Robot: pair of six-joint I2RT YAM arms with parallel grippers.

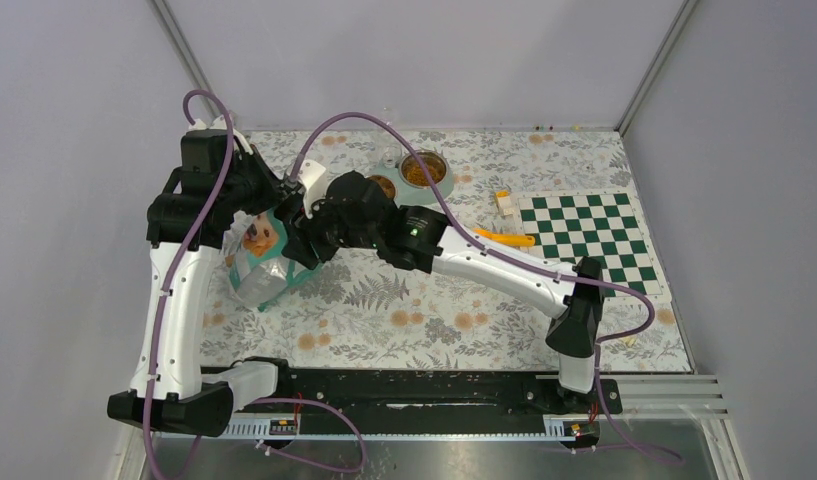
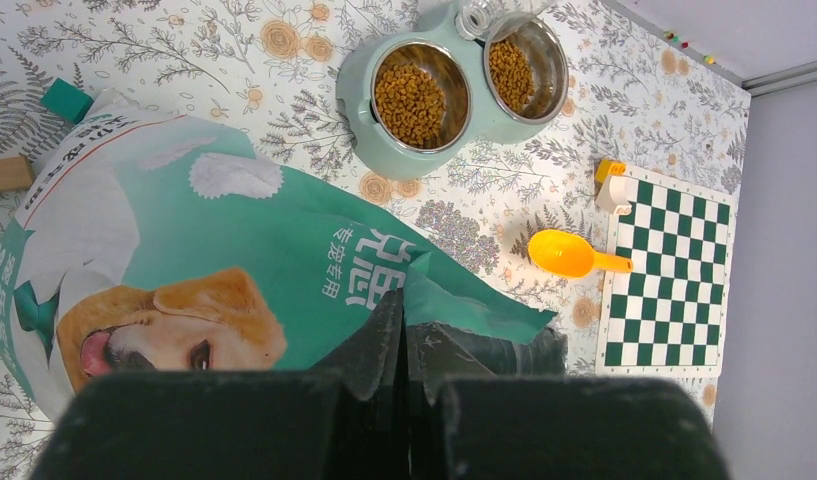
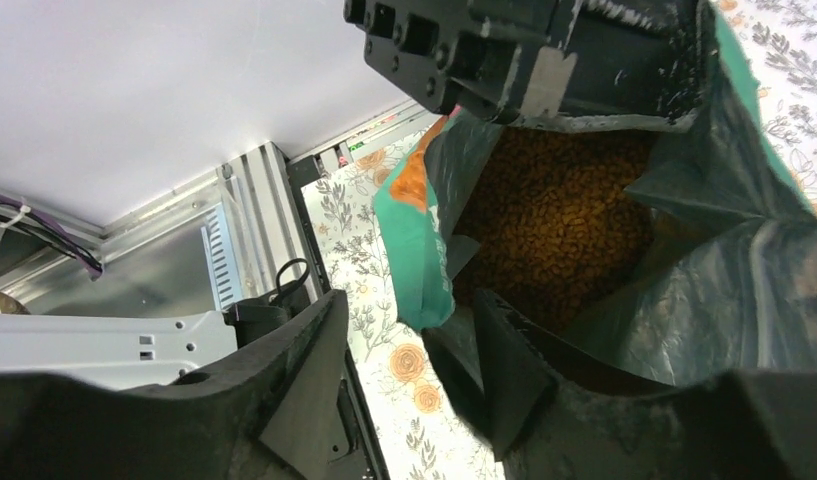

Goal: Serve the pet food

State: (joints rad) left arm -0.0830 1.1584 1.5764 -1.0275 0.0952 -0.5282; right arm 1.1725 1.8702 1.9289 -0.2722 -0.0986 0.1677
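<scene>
Left gripper (image 2: 402,322) is pinching the bag (image 2: 234,240) rim, jaws together on the foil. Right gripper (image 3: 409,305) is sitting with jaws apart, straddling the opposite rim, not clamping. Bag mouth is gaping. Pet food (image 3: 554,215) is lying inside it, and more is filling both bowls of the feeder (image 2: 359,120), at 2 o'clock from the bag in the top view. Scoop (image 2: 569,253) is lying at 3 o'clock, just beside the checkered mat (image 2: 674,270).
</scene>
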